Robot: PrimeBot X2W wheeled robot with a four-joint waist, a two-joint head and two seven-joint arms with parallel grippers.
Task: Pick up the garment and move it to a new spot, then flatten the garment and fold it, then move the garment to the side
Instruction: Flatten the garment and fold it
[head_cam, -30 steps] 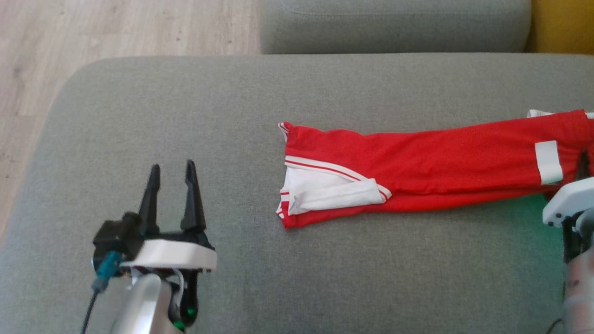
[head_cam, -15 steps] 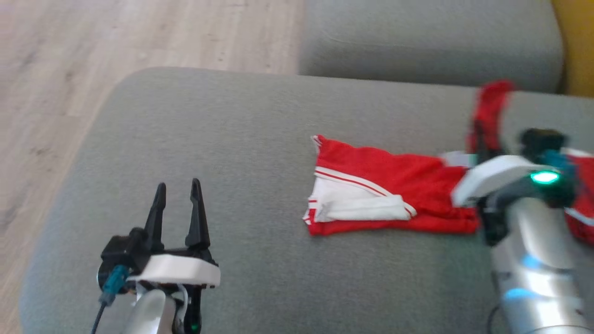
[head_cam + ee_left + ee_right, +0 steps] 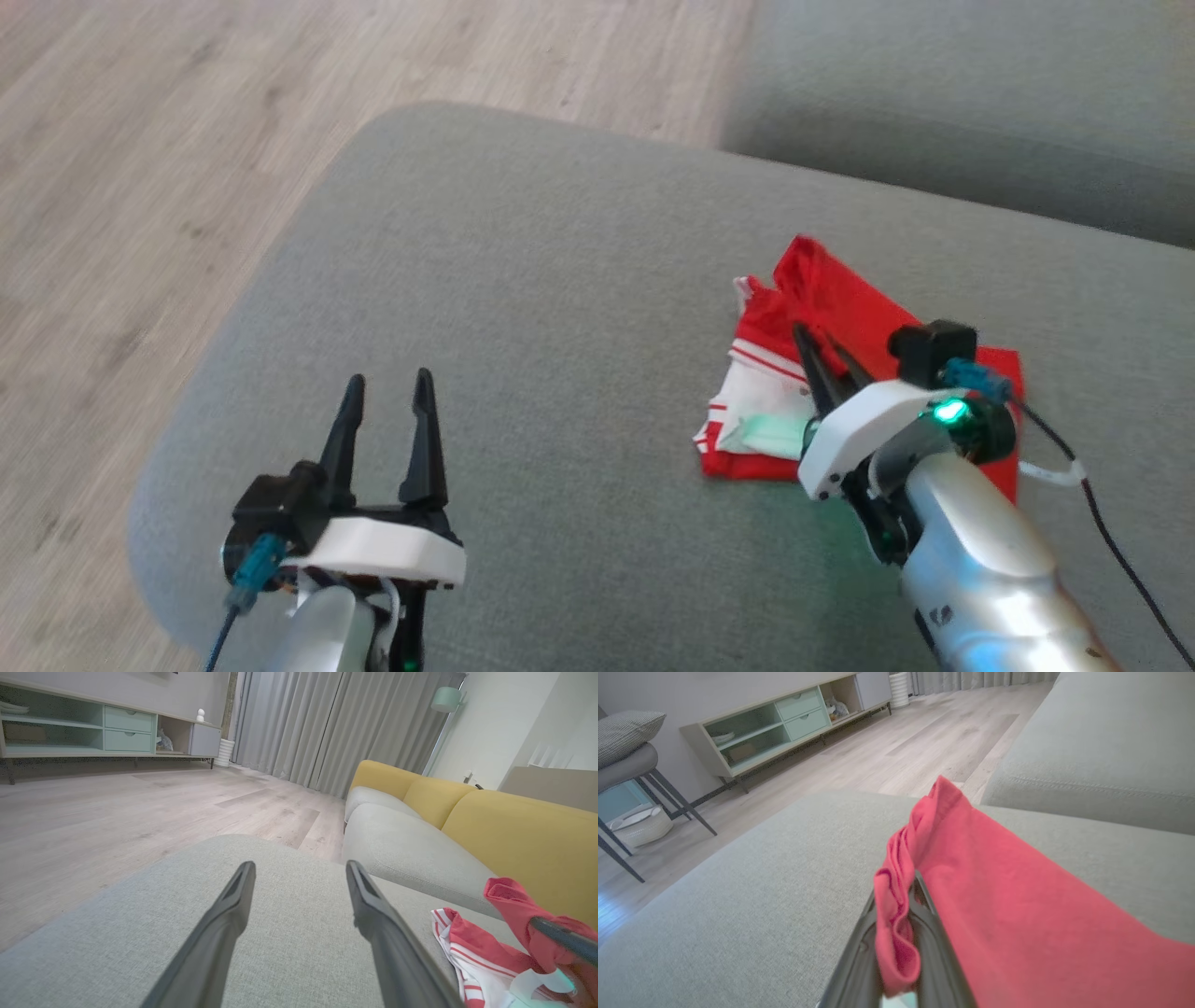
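Right gripper (image 3: 814, 338) pinched a bunched fold of the red-and-white garment (image 3: 845, 303), which lay doubled over on the grey sofa cushion (image 3: 523, 280). Left gripper (image 3: 387, 385), 2 fingers spread, hovered empty above that cushion.

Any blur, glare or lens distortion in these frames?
Head view: soft overall, floor smeared; green LED glow tints the garment's white panel. Left wrist view: sharp, verticals lean from the wide angle, near fingers soft. Right wrist view: pinched garment close and slightly soft, no glare.
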